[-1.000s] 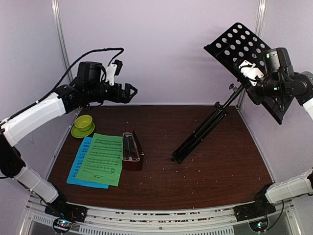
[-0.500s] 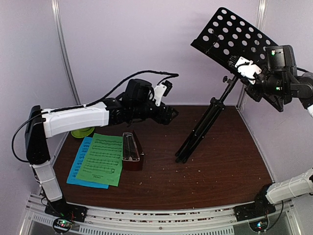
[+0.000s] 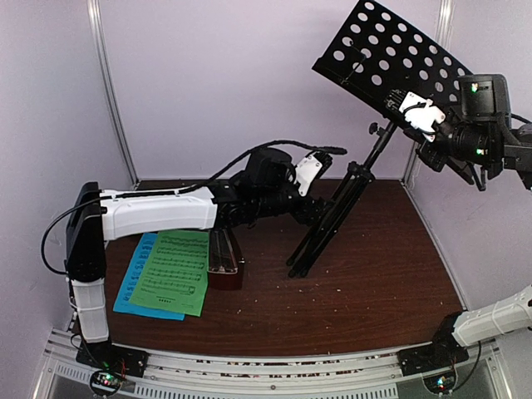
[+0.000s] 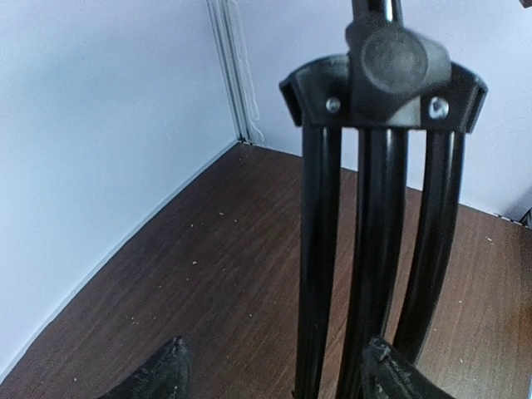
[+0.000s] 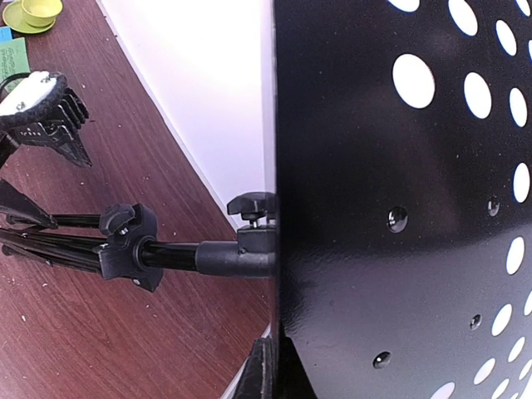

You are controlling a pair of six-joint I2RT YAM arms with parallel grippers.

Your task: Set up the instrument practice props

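Since the earlier frame the left arm has reached across the table to the folded legs of the music stand, and the stand is tilted more upright; its feet rest on the wood near the middle.

From the top camera, the left gripper is just beside the legs; the right gripper is clamped tight on the lower edge of the hole-punched desk, high at the right. The green sheet lies over the blue sheet at the near left; the metronome stands touching the green one's right edge.

In the left wrist view the left gripper is partly open and grips nothing; one fingertip is apart from the three legs, the other is in front of them; if it touches them I cannot tell.

In the right wrist view the desk fills the right half, seen at a slant; the pole runs left from it. A lime bowl sits in the far corner.
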